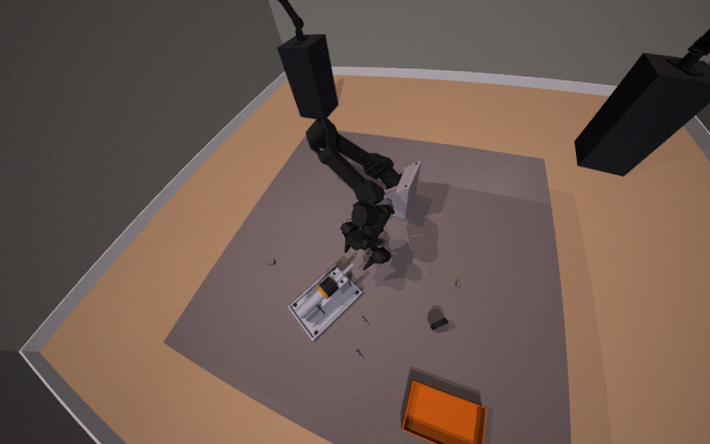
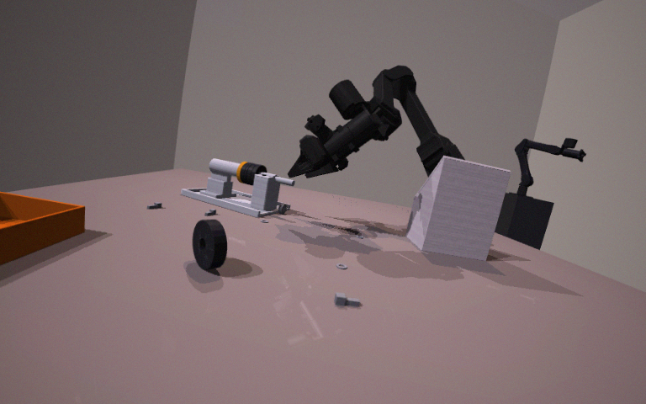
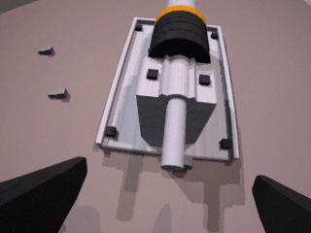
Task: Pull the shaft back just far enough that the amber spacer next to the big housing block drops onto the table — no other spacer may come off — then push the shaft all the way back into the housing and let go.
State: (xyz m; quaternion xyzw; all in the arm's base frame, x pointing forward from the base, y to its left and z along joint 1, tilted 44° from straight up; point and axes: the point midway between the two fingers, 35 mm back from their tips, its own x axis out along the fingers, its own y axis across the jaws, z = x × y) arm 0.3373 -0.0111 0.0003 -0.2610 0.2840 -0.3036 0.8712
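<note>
At bottom of wrist view, gripper apart, nothing between. Shaft at centre, amber spacer at top. Best to centre fingers, close squarely, then pull straight, slowly.

Open gripper facing the shaft end, nothing held.
The fingers stand wide at the two lower corners, the shaft's free end between them in the picture and touching neither. The shaft runs out of a pale grooved block with a dark square on its top at each side of the groove. Beyond the block sit black spacers, side by side, then the amber spacer, against a pale cylinder cut off by the top edge. All this stands on a rimmed tray. Two small bolts lie apart at left.
</note>
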